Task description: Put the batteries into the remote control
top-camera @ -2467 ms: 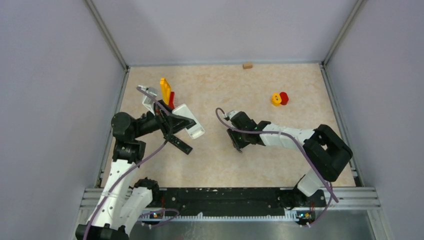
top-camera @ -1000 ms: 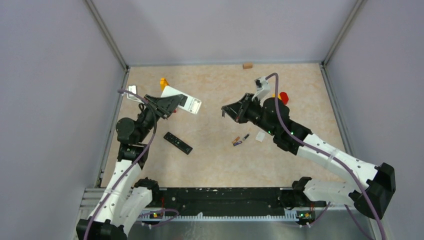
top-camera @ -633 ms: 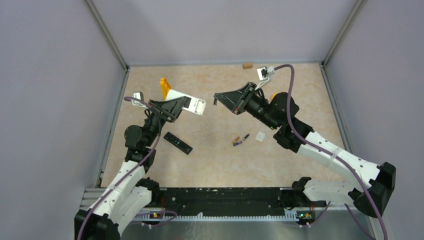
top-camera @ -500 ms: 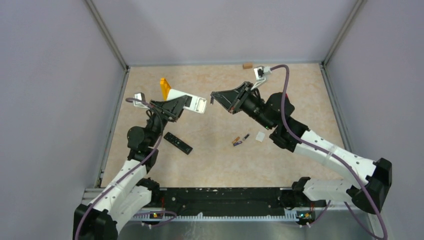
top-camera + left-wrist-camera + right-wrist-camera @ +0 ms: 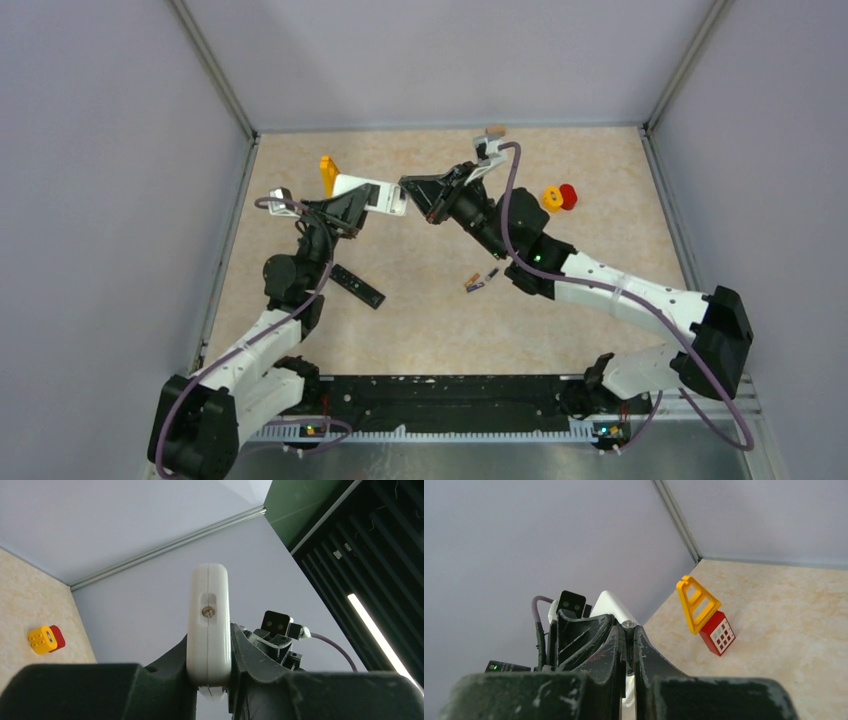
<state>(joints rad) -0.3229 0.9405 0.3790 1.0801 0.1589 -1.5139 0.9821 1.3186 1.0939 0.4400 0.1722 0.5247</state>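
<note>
On a beige desk [image 5: 600, 200] walled in grey, the white remote [image 5: 388, 198] is held aloft toward 11 o'clock, clamped by the left end effector [image 5: 358, 198], its long axis lying 9-to-3 with the free end pointed at 3 o'clock. There the right end effector [image 5: 408, 188] is pinched narrow on what is judged a metal-tipped cell [image 5: 627, 624]. No cell is seen seated and other batteries [image 5: 477, 281] are left near centre, so loading is judged barely begun.

Overhead view above the whole table [image 5: 450, 320]; two close wrist views, opposite sides of one remote [image 5: 209, 625].
</note>
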